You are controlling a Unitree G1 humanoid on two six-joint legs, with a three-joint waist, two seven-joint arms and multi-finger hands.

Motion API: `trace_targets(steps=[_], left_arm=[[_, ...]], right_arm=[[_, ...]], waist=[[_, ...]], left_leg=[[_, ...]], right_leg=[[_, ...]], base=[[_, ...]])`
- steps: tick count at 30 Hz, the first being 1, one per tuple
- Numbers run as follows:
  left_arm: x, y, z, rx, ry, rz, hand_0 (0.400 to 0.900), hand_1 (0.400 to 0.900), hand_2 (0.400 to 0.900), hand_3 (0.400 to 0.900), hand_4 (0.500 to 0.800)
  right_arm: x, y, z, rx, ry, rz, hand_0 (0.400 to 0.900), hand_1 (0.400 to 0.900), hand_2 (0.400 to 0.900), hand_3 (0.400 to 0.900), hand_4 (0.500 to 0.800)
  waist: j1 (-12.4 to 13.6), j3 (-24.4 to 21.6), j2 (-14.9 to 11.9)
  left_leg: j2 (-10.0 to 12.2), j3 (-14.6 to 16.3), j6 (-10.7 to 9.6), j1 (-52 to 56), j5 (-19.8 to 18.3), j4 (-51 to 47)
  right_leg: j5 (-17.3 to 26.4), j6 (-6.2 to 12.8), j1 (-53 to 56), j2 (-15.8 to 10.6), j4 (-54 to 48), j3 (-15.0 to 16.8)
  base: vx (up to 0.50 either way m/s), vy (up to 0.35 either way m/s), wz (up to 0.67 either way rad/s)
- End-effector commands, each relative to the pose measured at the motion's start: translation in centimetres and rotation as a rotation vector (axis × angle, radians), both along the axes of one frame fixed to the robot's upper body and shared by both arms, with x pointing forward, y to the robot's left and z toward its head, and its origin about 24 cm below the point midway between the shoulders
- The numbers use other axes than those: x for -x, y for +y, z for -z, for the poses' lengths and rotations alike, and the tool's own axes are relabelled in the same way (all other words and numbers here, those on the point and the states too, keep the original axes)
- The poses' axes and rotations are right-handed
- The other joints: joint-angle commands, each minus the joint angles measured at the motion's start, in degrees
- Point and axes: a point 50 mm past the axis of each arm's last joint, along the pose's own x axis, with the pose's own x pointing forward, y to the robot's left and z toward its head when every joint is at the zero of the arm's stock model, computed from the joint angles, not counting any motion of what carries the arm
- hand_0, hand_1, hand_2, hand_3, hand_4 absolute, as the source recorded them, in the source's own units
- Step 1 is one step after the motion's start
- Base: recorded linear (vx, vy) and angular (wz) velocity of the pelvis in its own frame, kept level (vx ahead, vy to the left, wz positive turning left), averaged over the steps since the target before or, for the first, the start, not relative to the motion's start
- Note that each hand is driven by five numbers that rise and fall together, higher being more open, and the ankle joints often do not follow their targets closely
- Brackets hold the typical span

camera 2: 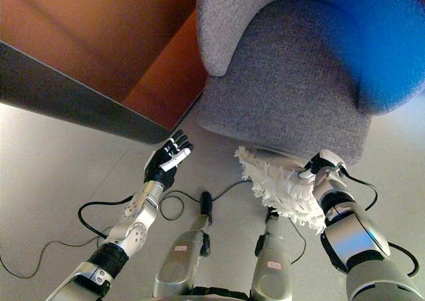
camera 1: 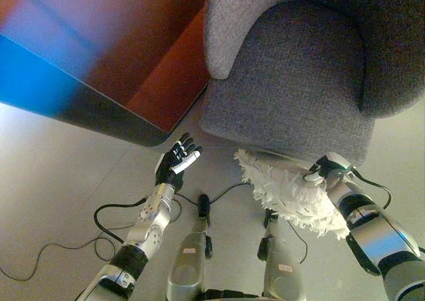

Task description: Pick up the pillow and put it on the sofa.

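A pale grey floor (camera 1: 53, 181) fills the lower part of the view. In the upper left stands a large reddish-brown panel (camera 1: 133, 42) with a dark lower edge (camera 1: 113, 125) and a rounded corner, just beside a grey upholstered seat.

Illumination is soft, even and moderately bright. The pale floor (camera 1: 53, 181) shows a mild sheen and no hard shadows. The grey sofa (camera 1: 292, 82) upholstery texture is resolved clearly; focus is adequate throughout.
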Motion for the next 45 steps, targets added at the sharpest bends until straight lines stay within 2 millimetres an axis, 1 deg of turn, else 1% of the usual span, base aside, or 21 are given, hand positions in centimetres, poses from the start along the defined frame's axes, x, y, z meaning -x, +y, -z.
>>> trace_targets(steps=[1,5,10,13,17,25,30,33,36,40,45], left_arm=[[-1.1,-0.2,-4.7,0.030,-0.236,0.026,0.900,0.900,0.900,0.900,0.800],[-1.0,-0.1,-4.5,0.029,-0.230,0.024,0.900,0.900,0.900,0.900,0.800],[-0.8,0.3,-3.9,0.022,-0.204,0.013,0.900,0.900,0.900,0.900,0.800],[-0.4,0.8,-3.0,0.017,-0.164,0.003,0.900,0.900,0.900,0.900,0.800],[0.1,1.4,-2.0,0.013,-0.110,-0.015,0.900,0.900,0.900,0.900,0.800],[2.5,2.8,1.3,-0.026,0.041,-0.050,0.900,0.900,0.900,0.900,0.800],[3.9,3.5,3.1,-0.045,0.127,-0.067,0.900,0.900,0.900,0.900,0.800],[4.5,3.8,4.0,-0.052,0.165,-0.069,0.900,0.900,0.900,0.900,0.800],[4.8,3.9,4.7,-0.061,0.202,-0.067,0.900,0.900,0.900,0.900,0.800],[5.1,4.2,5.4,-0.065,0.228,-0.071,0.900,0.900,0.900,0.900,0.800],[5.3,4.4,5.7,-0.067,0.242,-0.069,0.900,0.900,0.900,0.900,0.800]], right_arm=[[-1.9,-2.2,-5.5,0.169,-0.112,0.002,0.400,0.400,0.400,0.400,0.500],[-2.0,-1.9,-5.3,0.155,-0.124,-0.006,0.400,0.400,0.400,0.400,0.500],[-1.6,-1.5,-4.3,0.136,-0.132,-0.028,0.400,0.400,0.400,0.400,0.500],[-0.9,-1.4,-3.2,0.123,-0.123,-0.044,0.400,0.400,0.400,0.400,0.500],[-0.3,-1.3,-2.4,0.115,-0.123,-0.062,0.400,0.400,0.400,0.400,0.500],[1.7,-0.5,-0.8,0.113,-0.090,-0.118,0.400,0.400,0.400,0.400,0.500],[2.9,-0.5,-0.2,0.121,-0.043,-0.152,0.400,0.400,0.400,0.400,0.500],[3.0,-0.5,-0.4,0.132,-0.035,-0.171,0.400,0.400,0.400,0.400,0.500],[2.5,-0.3,-0.9,0.147,-0.025,-0.193,0.400,0.400,0.400,0.400,0.500],[1.7,0.1,-2.5,0.180,-0.026,-0.236,0.400,0.400,0.400,0.400,0.500],[0.8,-0.2,-4.3,0.216,-0.048,-0.251,0.400,0.400,0.400,0.400,0.500]], waist=[[1.5,1.3,-1.7],[1.5,1.3,-1.9],[1.4,0.8,-2.5],[1.3,-1.2,-3.3],[1.1,-3.6,-4.4],[0.5,-10.7,-7.2],[0.3,-15.0,-8.3],[0.3,-16.7,-8.7],[0.4,-18.3,-9.0],[0.3,-19.8,-9.5],[0.5,-21.1,-10.0]], left_leg=[[-0.7,-3.9,-0.4,-1.5,-2.4,3.3],[-0.8,-4.0,-0.4,-0.7,-2.6,3.2],[-0.6,-4.0,-0.5,1.9,-2.9,2.9],[-0.3,-3.8,-0.6,3.5,-3.1,2.8],[0.2,-3.5,-0.8,5.5,-3.3,2.7],[1.4,-2.9,-1.0,11.3,-4.1,2.2],[1.8,-2.7,-0.9,13.9,-4.3,1.2],[1.9,-2.8,-0.7,14.9,-4.4,0.9],[2.1,-2.8,-0.6,15.7,-4.6,0.8],[2.2,-2.9,-0.4,16.3,-4.8,0.8],[2.3,-3.0,-0.3,16.7,-4.9,0.7]], right_leg=[[1.1,5.78,-2.5,-5.3,4.1,0.9],[0.9,5.72,-1.5,-5.2,3.9,0.8],[0.5,5.74,1.3,-5.1,3.5,0.8],[0.1,5.76,3.1,-5.1,3.4,0.7],[-0.4,5.84,5.3,-5.0,3.4,0.5],[-1.5,5.81,12.0,-4.5,2.3,0.5],[-1.9,5.79,15.2,-4.0,1.2,0.4],[-2.1,5.78,16.1,-3.8,1.1,0.3],[-2.3,5.81,16.9,-3.8,1.1,0.1],[-2.3,5.93,17.6,-3.8,1.0,0.2],[-2.1,6.11,18.0,-3.8,1.0,0.2]], base=[[0.00,0.000,0.00],[0.00,0.000,0.00],[0.01,0.001,0.00],[0.07,0.002,0.00],[0.09,-0.006,0.01],[0.19,-0.023,0.01],[0.19,-0.016,-0.01],[0.10,-0.005,0.01],[0.08,0.004,0.01],[0.05,0.007,-0.03],[0.02,-0.002,-0.01]])
